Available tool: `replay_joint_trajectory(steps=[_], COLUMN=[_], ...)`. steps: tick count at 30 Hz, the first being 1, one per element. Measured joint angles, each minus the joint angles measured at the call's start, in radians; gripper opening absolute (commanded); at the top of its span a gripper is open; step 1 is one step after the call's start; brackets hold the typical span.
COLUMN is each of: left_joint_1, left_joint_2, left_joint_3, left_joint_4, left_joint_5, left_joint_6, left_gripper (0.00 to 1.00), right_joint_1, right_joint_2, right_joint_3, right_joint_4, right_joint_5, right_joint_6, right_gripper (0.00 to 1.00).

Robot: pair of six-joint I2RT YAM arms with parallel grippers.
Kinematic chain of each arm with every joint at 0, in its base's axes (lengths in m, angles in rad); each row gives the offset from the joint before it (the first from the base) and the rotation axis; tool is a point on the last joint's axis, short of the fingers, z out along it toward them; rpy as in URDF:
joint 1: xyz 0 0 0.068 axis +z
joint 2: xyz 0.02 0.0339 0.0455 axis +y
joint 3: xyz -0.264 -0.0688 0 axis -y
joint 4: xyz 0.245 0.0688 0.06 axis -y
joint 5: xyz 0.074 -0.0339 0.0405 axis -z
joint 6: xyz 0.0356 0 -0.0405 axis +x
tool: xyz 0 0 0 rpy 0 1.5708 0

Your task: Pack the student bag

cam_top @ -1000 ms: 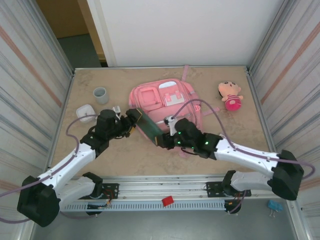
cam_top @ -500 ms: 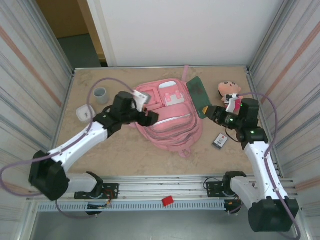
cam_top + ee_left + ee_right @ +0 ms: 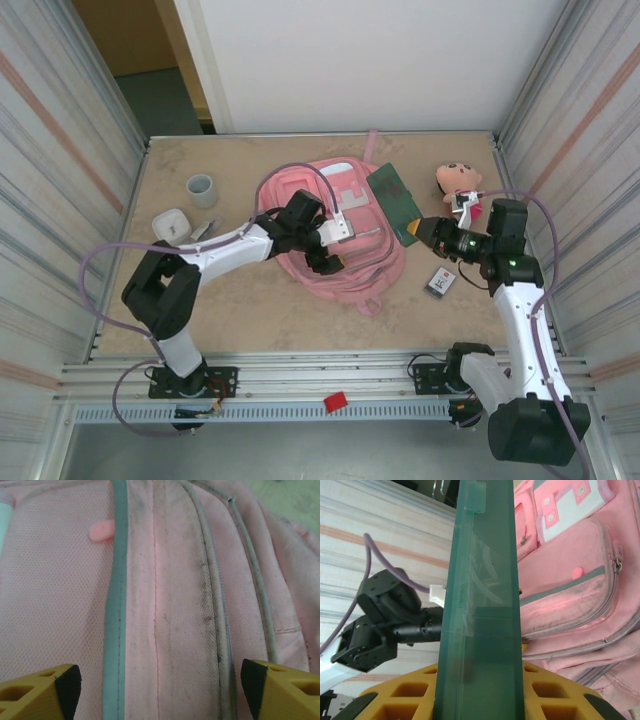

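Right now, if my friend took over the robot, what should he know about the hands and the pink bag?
Left gripper: open, close over the front of the student bag, holding nothing.
Right gripper: shut on a green folder, at the bag's edge nearest the doll.
Bag: lying flat mid-table.
Done: folder picked up.
Left to do: put the folder into the bag; doll and cup sit on the table.

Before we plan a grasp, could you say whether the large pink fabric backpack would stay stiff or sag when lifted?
Likely saggy: the large pink fabric backpack lies slumped, with wavy seams. Its textured weave under the open left gripper should pinch readily rather than slip.
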Motion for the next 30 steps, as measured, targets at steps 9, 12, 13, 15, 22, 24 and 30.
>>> replay_joint_trajectory(steps=[9, 12, 13, 15, 22, 24, 30], left_joint_1=[-0.017, -0.033, -0.038, -0.04, -0.025, -0.014, 0.035], left_joint_2=[0.032, 0.035, 0.031, 0.008, -0.2, -0.235, -0.213], left_joint_3=[0.005, 0.005, 0.004, 0.001, -0.026, -0.023, 0.027], left_joint_4=[0.039, 0.037, 0.039, 0.039, 0.072, 0.077, 0.07], left_joint_5=[-0.089, -0.113, -0.116, -0.121, -0.148, -0.15, -0.104], left_joint_6=[0.048, 0.034, 0.024, -0.009, -0.166, -0.216, -0.359], left_gripper=[0.53, 0.32, 0.24, 0.12, 0.03, 0.02, 0.0], right_joint_1=[0.0, -0.001, -0.006, -0.028, -0.22, -0.252, -0.245], right_joint_2=[-0.018, -0.038, -0.047, -0.062, -0.061, -0.061, -0.154], right_joint_3=[-0.003, -0.012, -0.012, -0.013, -0.051, -0.064, -0.095], right_joint_4=[-0.013, -0.019, -0.024, -0.031, -0.043, -0.071, -0.206], right_joint_5=[0.008, 0.021, 0.028, 0.035, 0.031, 0.036, 0.057], right_joint_6=[0.0, 0.001, 0.001, 0.001, 0.03, 0.037, 0.035], right_gripper=[0.21, 0.2, 0.2, 0.2, 0.2, 0.2, 0.21])
